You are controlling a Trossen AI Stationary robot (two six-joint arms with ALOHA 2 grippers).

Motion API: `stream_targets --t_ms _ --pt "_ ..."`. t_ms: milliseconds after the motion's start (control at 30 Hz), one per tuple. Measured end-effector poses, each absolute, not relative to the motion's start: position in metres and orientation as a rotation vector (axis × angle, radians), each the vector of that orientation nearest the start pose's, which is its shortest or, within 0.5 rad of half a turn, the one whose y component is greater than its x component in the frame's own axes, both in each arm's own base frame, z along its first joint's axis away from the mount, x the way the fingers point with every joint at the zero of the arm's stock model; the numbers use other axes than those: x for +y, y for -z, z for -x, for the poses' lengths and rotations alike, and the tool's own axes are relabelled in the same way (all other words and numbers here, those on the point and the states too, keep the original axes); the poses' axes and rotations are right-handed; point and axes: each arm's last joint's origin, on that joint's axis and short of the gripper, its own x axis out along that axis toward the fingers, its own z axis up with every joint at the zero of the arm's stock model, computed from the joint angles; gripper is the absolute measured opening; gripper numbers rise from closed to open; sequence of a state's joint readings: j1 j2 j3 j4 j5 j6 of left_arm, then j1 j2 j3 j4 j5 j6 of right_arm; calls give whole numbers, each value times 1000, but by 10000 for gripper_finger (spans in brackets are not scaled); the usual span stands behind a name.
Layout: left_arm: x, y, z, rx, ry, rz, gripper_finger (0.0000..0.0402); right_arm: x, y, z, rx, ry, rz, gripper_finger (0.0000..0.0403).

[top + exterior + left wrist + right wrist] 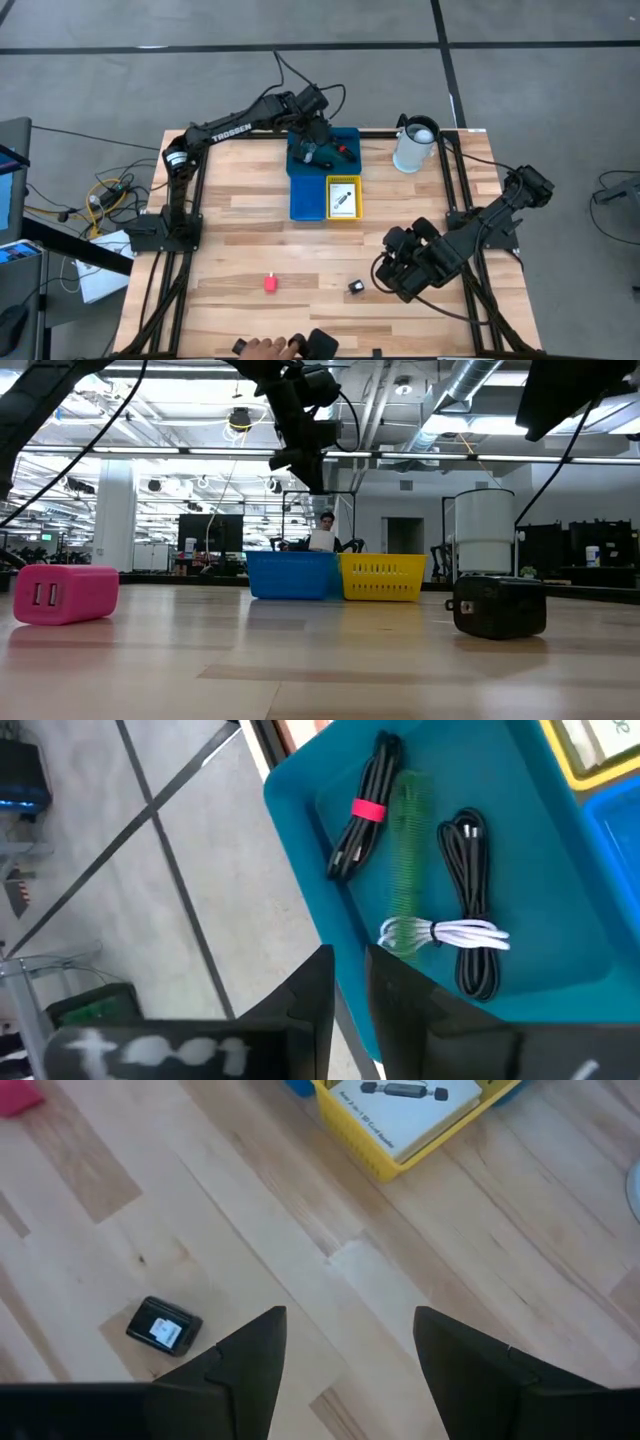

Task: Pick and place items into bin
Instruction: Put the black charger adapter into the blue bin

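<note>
Nearest the table's front edge, a person's hand point(265, 347) rests. Two items are left on the wood, I judge: the pink block point(270, 284) and the small black piece point(356, 287), well apart. My right claw point(392, 272) hovers near the black piece, jaws wide and empty. Farther back, the yellow bin point(343, 181) already holds a white card point(343, 198). In the wide blue tray point(300, 780) lie two black cables and a green coil point(405, 840). My left claw point(350, 995) hangs over it, nearly closed, holding nothing.
</note>
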State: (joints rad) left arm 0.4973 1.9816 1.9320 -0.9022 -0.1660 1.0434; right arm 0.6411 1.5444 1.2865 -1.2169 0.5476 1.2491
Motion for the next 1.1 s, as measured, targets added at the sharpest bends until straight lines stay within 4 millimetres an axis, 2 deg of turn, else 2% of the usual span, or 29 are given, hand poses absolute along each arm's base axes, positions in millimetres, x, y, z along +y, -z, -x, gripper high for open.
stream_targets --t_ms 267,367,500,667,867,967,1100 --pt "206 -316 -376 1239 -172 -789 52 152 -271 -229 1005 633 -270 214" --pt "198 -315 -376 1305 -254 -789 52 152 -271 -229 1007 631 -266 214" --pt "180 -321 -369 1362 -247 -747 52 153 -271 -230 1025 590 -230 214" --pt "158 -355 -350 1180 -203 -520 53 154 -271 -235 1022 521 -208 214" --pt "146 -403 -315 897 -204 -149 53 159 -273 -242 999 403 -129 214" --pt "137 -415 -306 824 -170 -17 53 161 -272 -245 997 361 -76 214" --pt "119 -421 -306 804 -161 47 48 166 -262 -253 990 364 -7 214"
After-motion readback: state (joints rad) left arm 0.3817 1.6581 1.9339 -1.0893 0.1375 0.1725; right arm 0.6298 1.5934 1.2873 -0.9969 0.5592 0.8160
